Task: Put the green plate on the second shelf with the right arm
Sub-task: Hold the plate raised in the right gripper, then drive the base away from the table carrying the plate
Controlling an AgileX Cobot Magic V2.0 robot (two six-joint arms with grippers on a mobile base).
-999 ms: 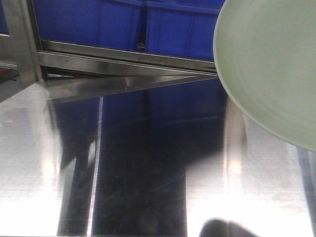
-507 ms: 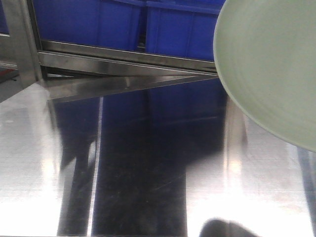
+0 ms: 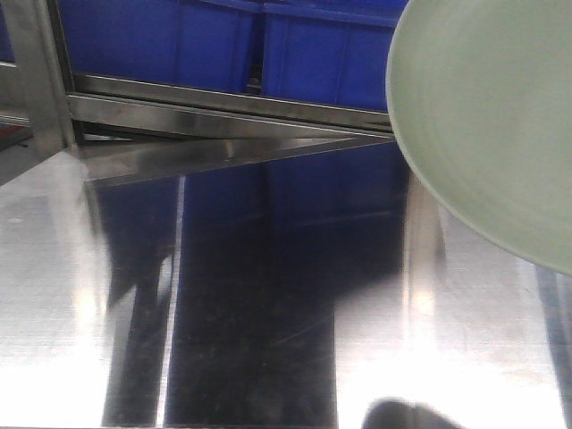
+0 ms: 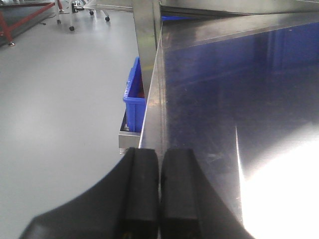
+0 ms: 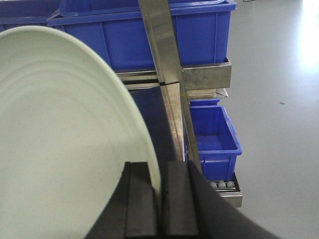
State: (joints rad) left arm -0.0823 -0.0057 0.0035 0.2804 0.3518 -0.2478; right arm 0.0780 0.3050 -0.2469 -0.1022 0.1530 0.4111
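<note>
The green plate point(image 3: 487, 116) hangs tilted at the upper right of the front view, above the shiny steel shelf surface point(image 3: 268, 295). In the right wrist view the same plate point(image 5: 65, 134) fills the left half, and my right gripper point(image 5: 160, 172) is shut on its rim, one finger on each face. My left gripper point(image 4: 160, 159) is shut with nothing between its fingers, sitting over the left edge of the steel shelf point(image 4: 224, 99). Neither gripper shows in the front view.
Blue plastic bins point(image 3: 232, 45) stand behind the shelf rail point(image 3: 223, 103). A steel upright post point(image 5: 167, 74) runs just right of the plate's rim, with more blue bins point(image 5: 212, 137) beyond. Another post point(image 4: 144, 55) and open grey floor point(image 4: 60, 99) lie left of the shelf.
</note>
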